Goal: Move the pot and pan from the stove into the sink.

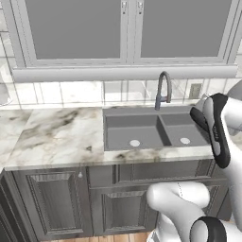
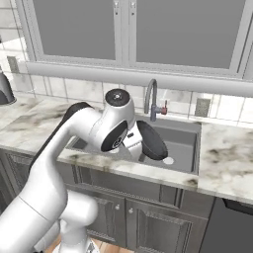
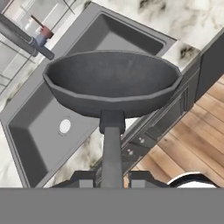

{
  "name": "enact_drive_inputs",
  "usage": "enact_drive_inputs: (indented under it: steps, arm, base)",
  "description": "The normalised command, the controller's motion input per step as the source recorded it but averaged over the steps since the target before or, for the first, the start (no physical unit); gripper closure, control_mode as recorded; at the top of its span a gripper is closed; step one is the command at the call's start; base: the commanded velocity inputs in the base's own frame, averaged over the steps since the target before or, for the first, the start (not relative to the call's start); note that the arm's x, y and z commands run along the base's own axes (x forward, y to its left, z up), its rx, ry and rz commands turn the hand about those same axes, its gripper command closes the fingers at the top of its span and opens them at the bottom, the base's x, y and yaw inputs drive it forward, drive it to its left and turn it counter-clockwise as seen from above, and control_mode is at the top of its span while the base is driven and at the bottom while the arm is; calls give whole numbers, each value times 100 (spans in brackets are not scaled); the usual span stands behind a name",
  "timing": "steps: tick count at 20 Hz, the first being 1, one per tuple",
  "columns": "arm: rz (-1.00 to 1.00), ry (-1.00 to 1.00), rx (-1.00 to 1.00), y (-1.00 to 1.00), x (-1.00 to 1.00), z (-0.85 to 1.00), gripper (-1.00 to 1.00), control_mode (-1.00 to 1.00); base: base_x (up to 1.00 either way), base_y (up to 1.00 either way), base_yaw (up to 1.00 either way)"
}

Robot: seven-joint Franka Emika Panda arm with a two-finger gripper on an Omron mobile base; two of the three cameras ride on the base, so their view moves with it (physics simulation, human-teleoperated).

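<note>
Currently I've got the gripper (image 3: 112, 180) clamped on the pan (image 3: 114, 83) by its long handle (image 3: 112, 153), fingers snug either side. Pan hangs tilted over the sink (image 2: 185, 141), above the right basin, nr the front edge of the counter (image 2: 225, 155); not touching the bottom. Faucet (image 2: 150, 99) at sink's back edge, behind pan. Cabinets (image 1: 61, 203) below.

The arm hides the pan (image 2: 151, 140) handle and seemingly part of the sink (image 2: 185, 143).
</note>
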Motion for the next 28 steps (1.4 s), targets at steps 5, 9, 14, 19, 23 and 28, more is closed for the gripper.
enact_drive_inputs:
  steps: [5, 9, 14, 19, 23, 28]
  arm:
    - [4, -5, -9, 0, 1, -40, 100, -100]
    - [7, -8, -10, -3, 14, -38, 100, -100]
    - [8, -14, -13, -1, 13, -38, 100, -100]
    - [8, -17, -11, -5, 32, -26, 100, -100]
    - [7, -9, -3, -12, 53, -13, 100, -100]
    - [5, -2, 0, -19, 60, -10, 100, -100]
  base:
    - [0, 0, 0]
    - [0, 0, 0]
    - [0, 0, 0]
    - [0, 0, 0]
    - [0, 0, 0]
    - [0, 0, 0]
